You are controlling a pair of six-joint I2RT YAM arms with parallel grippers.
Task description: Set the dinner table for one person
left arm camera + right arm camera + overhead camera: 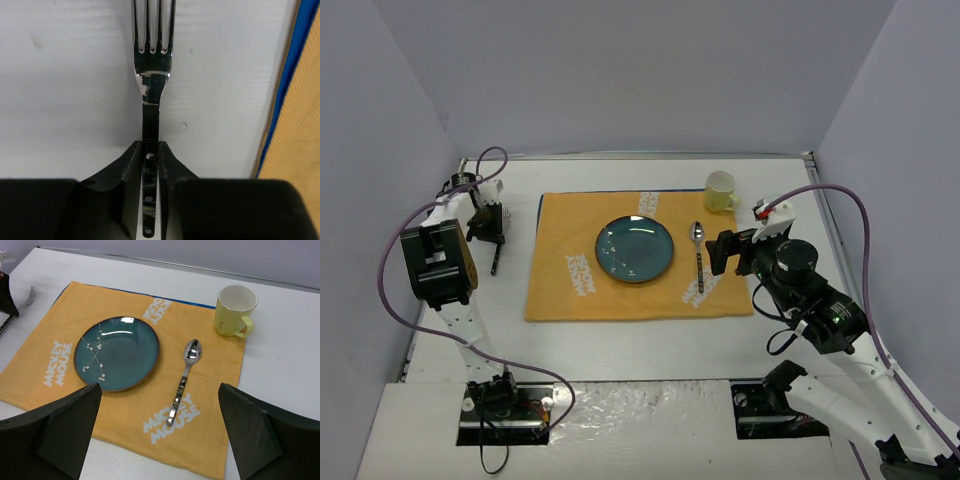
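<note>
White dinner table [620, 350], orange placemat [555, 225], teal plate [634, 249]

a lab booth, plain grey walls [620, 80] enclosing the dinner table [620, 345].

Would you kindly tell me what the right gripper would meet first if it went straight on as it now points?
Probably a booth wall: the right gripper points nearly level, well above the spoon on the orange placemat. The blue plate lies off to the side. Depth is unclear.

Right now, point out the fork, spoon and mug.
fork [151, 85] left wrist view, neck just below the tines
spoon [192, 351] right wrist view, middle of the bowl
mug [227, 322] right wrist view, outer wall
</note>
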